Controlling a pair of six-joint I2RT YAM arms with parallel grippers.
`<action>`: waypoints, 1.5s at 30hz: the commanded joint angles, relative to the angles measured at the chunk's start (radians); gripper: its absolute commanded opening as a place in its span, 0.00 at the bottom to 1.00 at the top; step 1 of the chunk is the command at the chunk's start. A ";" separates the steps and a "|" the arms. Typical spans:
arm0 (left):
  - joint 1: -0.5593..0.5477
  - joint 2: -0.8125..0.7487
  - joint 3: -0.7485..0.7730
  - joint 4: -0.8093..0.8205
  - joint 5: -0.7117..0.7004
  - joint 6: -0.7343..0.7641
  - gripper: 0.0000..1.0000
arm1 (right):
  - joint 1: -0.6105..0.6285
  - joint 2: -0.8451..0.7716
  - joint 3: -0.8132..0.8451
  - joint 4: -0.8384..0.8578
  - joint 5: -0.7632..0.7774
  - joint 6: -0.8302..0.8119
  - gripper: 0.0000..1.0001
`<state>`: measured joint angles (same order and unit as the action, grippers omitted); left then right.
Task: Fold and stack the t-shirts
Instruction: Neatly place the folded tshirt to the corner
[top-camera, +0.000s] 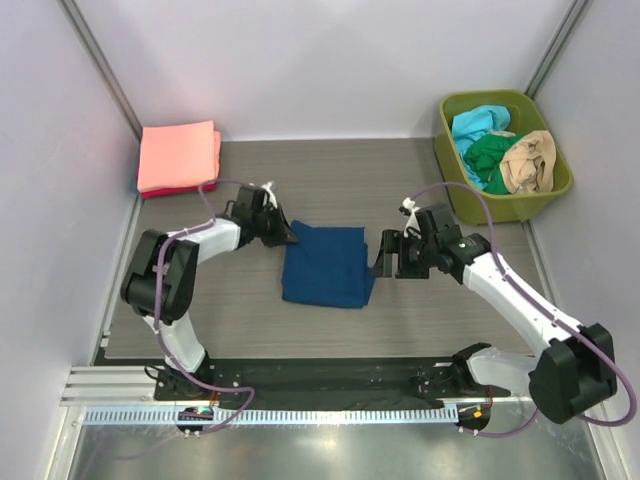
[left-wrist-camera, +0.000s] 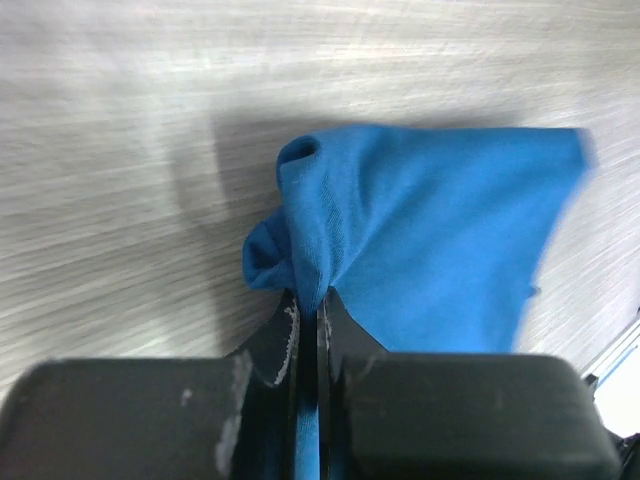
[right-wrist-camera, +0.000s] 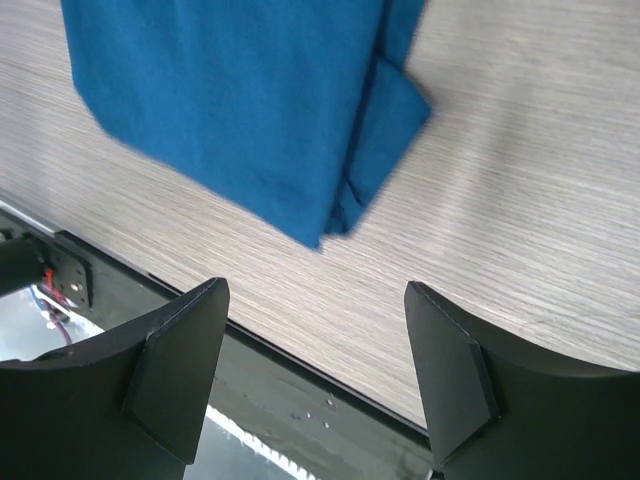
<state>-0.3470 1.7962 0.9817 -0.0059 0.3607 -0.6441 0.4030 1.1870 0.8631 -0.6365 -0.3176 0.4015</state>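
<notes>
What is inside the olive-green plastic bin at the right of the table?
The olive-green plastic bin holds a crumpled cyan t-shirt, a green t-shirt and a tan t-shirt. Anything beneath them is covered.

Top cam sits high behind the arm bases (top-camera: 190, 355), looking down on the whole table (top-camera: 400, 180). Left wrist cam looks along the left gripper (left-wrist-camera: 308, 300), v. close to the blue t-shirt (left-wrist-camera: 450, 230). Right wrist cam looks down from slightly farther back; all 3 views share that shirt.
</notes>
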 joint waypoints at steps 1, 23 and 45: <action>0.072 -0.118 0.132 -0.175 -0.038 0.116 0.00 | -0.001 -0.101 -0.033 0.092 0.000 0.033 0.77; 0.424 0.029 0.857 -0.575 -0.022 0.448 0.00 | -0.001 -0.078 -0.127 0.261 -0.100 0.059 0.77; 0.574 0.325 1.473 -0.684 0.060 0.474 0.00 | -0.001 0.028 -0.127 0.288 -0.135 0.045 0.77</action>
<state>0.2169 2.1090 2.3791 -0.7166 0.3820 -0.1585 0.4030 1.2057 0.7403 -0.3927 -0.4332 0.4625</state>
